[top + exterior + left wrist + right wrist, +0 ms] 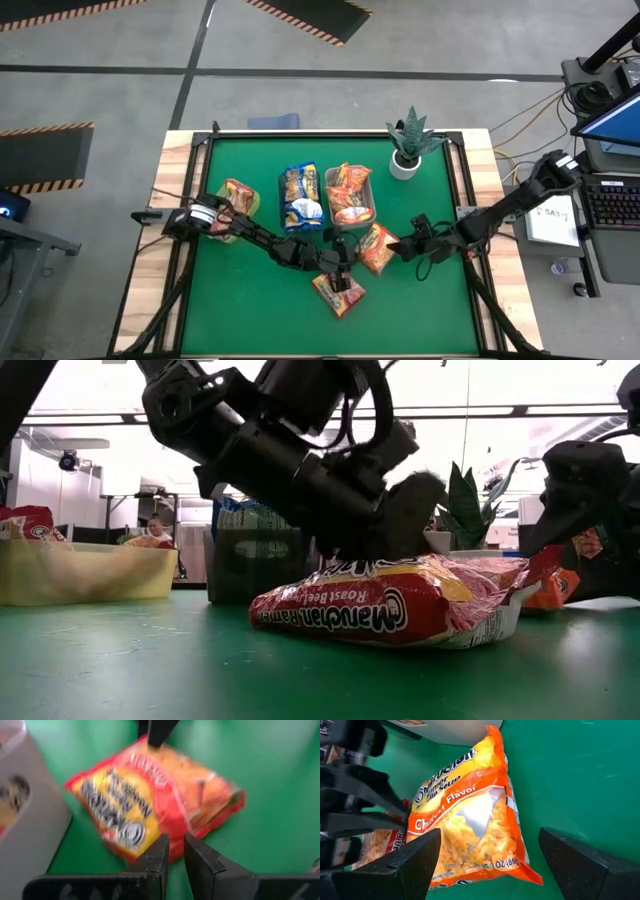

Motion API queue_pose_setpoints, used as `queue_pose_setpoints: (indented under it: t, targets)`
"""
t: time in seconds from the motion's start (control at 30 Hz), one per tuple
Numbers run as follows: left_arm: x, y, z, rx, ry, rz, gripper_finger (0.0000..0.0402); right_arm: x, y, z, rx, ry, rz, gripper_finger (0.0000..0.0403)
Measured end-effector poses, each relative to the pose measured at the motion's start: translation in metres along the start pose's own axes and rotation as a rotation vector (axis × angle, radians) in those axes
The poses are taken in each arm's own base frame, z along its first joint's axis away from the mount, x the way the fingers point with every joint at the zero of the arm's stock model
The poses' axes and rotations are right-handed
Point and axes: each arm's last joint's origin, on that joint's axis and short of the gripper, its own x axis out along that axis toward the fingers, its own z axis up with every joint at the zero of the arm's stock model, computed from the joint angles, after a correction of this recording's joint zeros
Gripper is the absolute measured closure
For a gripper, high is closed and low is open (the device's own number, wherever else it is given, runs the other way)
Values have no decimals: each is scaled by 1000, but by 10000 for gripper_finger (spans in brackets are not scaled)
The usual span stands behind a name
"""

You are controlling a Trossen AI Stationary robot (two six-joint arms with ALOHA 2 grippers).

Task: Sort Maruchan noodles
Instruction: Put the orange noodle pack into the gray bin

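A red Maruchan packet (338, 295) (380, 610) lies flat on the green mat near the table's near edge. My left gripper (340, 272) (176, 845) stands over it, shut on the edge of an orange packet. The orange packet (377, 250) (470, 815) is tilted off the mat just right of the red one. My right gripper (400, 247) (485, 865) is wide open, one finger on each side of the orange packet's end, with no touch showing. More packets lie in three bins behind. My left gripper pinches the orange packet at its edge (172, 856) between two nearly closed fingers (157, 852), coming from above and slanting down. The red packet lies on the mat under the gripper (400, 545), with its end (505, 610) slightly raised.
Three bins stand in a row behind the packets: a left one with a red packet (238, 200), a middle one with blue-and-yellow packets (301, 196), a right one with orange packets (350, 195). A potted plant (410, 145) stands at the far right. Bare mat (250, 310) lies toward the near edge.
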Motion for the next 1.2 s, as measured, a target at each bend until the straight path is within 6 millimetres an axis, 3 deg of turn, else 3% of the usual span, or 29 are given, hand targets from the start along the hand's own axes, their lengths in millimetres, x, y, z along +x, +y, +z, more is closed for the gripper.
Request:
queue_pose_setpoints:
  t: [0.37, 0.77, 1.2]
  targets:
    - [1, 3, -2, -28, 25, 11, 361, 6, 4, -3, -19, -4, 38, 74]
    - [6, 1, -6, -53, 1, -45, 361, 8, 21, -2, -3, 12, 188, 82]
    - [6, 0, -4, -61, -21, -51, 361, 20, 14, -4, -18, -7, 127, 209]
